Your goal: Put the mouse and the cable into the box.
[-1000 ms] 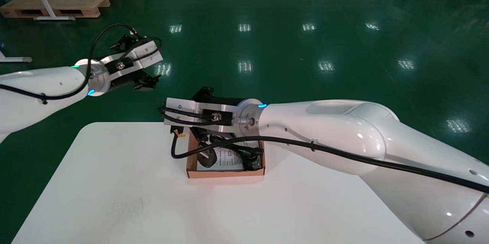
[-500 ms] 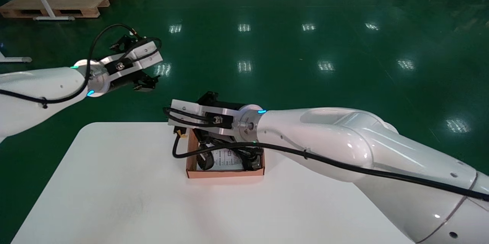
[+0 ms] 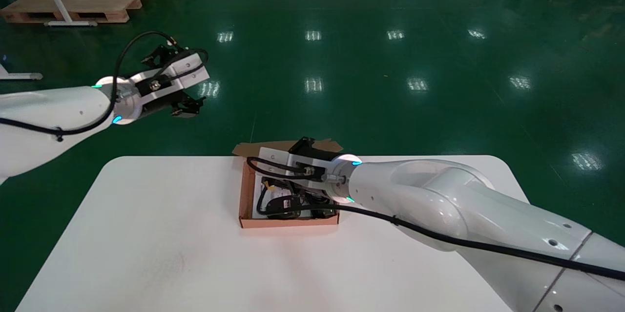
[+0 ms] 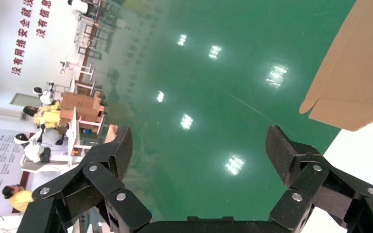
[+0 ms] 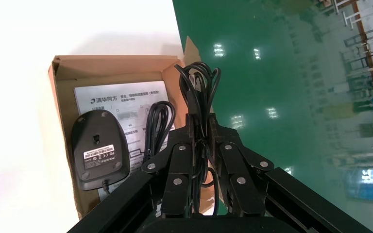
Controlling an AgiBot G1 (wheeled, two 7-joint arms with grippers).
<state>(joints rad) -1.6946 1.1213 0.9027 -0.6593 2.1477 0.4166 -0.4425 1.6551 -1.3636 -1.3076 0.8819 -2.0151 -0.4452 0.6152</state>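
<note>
Since a second ago the right arm has dropped and swung in over the box (image 3: 288,221), uncovering the open flap at its far edge, while the left arm has stayed where it was. Right gripper (image 5: 201,128) is clamped on a bundled black cable (image 5: 197,92), held above the inside of the box; whether the bundle touches the bottom cannot be told. Inside, the black mouse (image 5: 98,148) lies belly up on a printed leaflet (image 5: 121,99), with a coiled cord (image 5: 158,121) just beside it. Box sits near the far edge of the white worktop (image 3: 146,234). Left gripper (image 4: 199,145) hangs over the green floor beyond the worktop, fingers spread apart and holding nothing
</note>
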